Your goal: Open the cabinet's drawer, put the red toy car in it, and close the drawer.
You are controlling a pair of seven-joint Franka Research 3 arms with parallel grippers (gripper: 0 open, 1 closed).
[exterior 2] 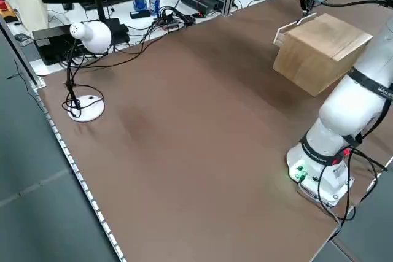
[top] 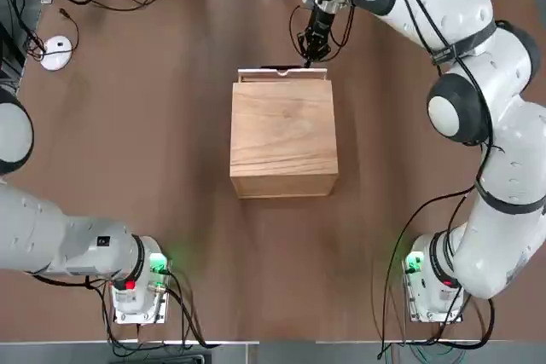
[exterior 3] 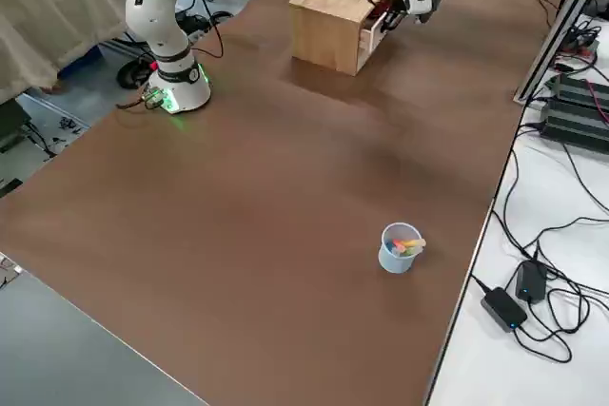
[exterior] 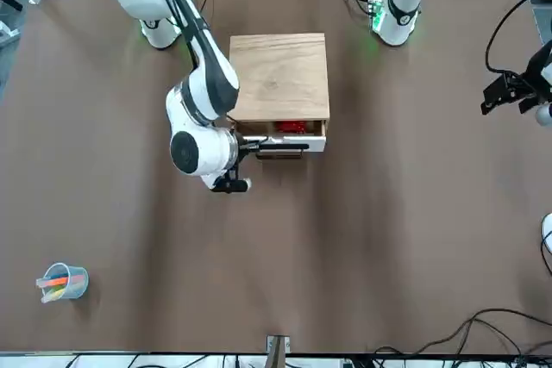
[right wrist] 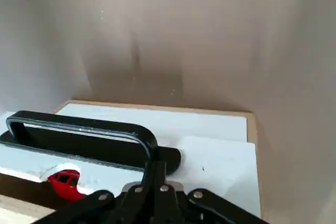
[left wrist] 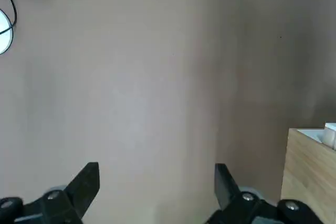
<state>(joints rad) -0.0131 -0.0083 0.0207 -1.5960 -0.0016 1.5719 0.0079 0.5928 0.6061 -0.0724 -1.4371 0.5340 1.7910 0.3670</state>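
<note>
Where the right gripper (right wrist: 152, 184) shows at the bottom middle of the right wrist view, see jaws pressed together on one end of the black handle (right wrist: 79, 124). Just past that, find the white front of the drawer (right wrist: 210, 156), sticking out only a little. Peek into the dark gap at the lower left of that frame: red toy car (right wrist: 65, 179) lying inside.

In the top view, spot the cabinet (top: 283, 138) in the middle of the frame, drawer front at its upper edge, right gripper just above that. So, most likely, time to close: push from the handle straight toward the cabinet, down the frame in the top view, square to the handle's long bar. Keep the push straight, or risk a jam.

Farther off, at the right edge of the front view, note the left gripper (exterior: 511, 96) over the bench, jaws spread wide, holding nothing, well apart from the cabinet. Right arm by far the nearer one.
</note>
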